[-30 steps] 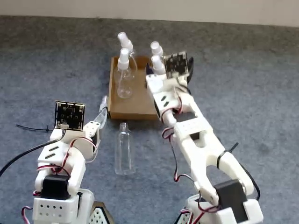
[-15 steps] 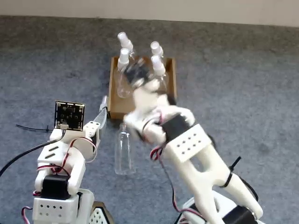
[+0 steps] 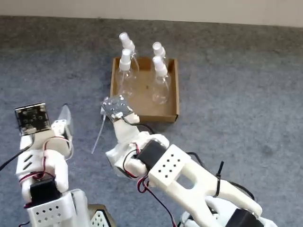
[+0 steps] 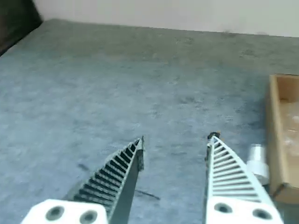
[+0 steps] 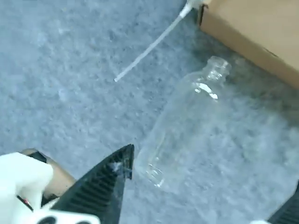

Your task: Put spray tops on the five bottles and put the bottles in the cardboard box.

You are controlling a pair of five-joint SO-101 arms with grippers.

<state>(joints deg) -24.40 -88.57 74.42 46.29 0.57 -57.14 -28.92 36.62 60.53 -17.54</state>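
Several clear bottles with white spray tops (image 3: 125,57) stand at the cardboard box (image 3: 171,101). One uncapped bottle (image 5: 186,128) lies on the carpet just in front of the box corner (image 5: 252,32). My right gripper (image 5: 201,205) hangs open above its base end. A loose spray top (image 4: 257,161) with its long dip tube (image 3: 97,136) lies by the box's near left corner. My left gripper (image 4: 176,138) is open and holds nothing, a short way left of that spray top. In the high view the right arm (image 3: 158,163) covers the lying bottle.
Grey carpet lies all around. A pale wall edge (image 3: 189,9) runs along the far side. The left arm (image 3: 45,156) stands at the near left, with open floor to the right of the box.
The right arm has left the box and swung left and back, now over the lying bottle. The left arm has moved left, away from the spray top.
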